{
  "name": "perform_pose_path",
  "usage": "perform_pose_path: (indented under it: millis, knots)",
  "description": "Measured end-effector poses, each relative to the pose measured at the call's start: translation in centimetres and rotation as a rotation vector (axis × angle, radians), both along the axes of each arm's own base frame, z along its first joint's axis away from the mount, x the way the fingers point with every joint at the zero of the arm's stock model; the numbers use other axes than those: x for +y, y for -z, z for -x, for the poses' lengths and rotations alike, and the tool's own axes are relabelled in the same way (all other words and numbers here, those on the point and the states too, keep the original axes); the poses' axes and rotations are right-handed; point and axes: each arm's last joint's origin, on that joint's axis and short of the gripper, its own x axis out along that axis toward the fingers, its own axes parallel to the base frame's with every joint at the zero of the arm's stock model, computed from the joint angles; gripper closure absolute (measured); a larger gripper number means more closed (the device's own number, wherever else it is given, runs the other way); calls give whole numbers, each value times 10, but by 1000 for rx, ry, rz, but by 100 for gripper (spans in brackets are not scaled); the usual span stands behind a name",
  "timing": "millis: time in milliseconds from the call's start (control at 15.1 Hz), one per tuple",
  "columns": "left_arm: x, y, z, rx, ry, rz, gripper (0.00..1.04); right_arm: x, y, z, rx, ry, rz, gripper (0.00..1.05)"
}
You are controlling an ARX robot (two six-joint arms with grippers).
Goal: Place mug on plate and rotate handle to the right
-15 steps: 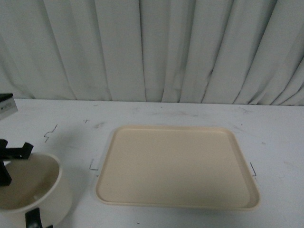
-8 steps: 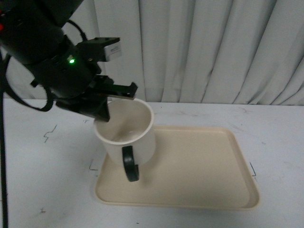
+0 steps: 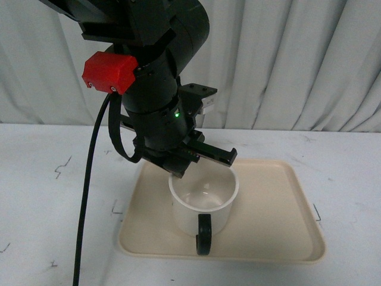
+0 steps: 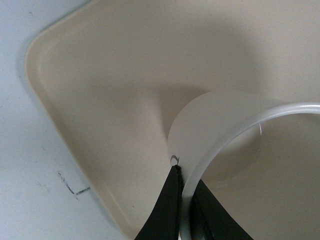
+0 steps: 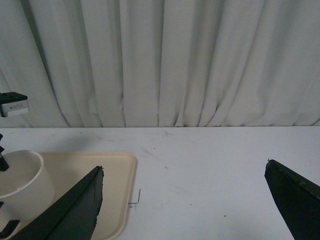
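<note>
Rim of cream-white round mug (image 3: 202, 208) clenched in left hand (image 3: 177, 171); mug directly below hand, over beige rectangular plastic tray (image 3: 280, 202), black loop handle (image 3: 203, 233) toward robot. Right hand (image 5: 183, 166) spread, empty.

A robotics lab test bay: a pleated white curtain (image 3: 286, 59) screens the background, the bare white worktop (image 3: 53, 202) bears black pen corner marks (image 3: 116, 208) beside a beige rectangular plastic tray (image 3: 274, 202), and a black robot arm (image 3: 158, 101) trails a black cable (image 3: 86, 196).

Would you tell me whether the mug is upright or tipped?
Upright: the mug shows its open mouth facing up, walls vertical, over the tray.
</note>
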Motion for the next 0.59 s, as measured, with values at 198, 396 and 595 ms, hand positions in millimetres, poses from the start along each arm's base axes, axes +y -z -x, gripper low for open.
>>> perform_pose_path:
  millis: [198, 396, 595]
  knots:
    - [-7, 7, 1, 21, 9, -25, 101, 0, 0, 0, 0, 0, 0, 6]
    - [-12, 5, 4, 34, 42, 17, 69, 0, 0, 0, 0, 0, 0, 6]
    - [23, -34, 2, -185, 47, 150, 29, 0, 0, 0, 0, 0, 0, 6]
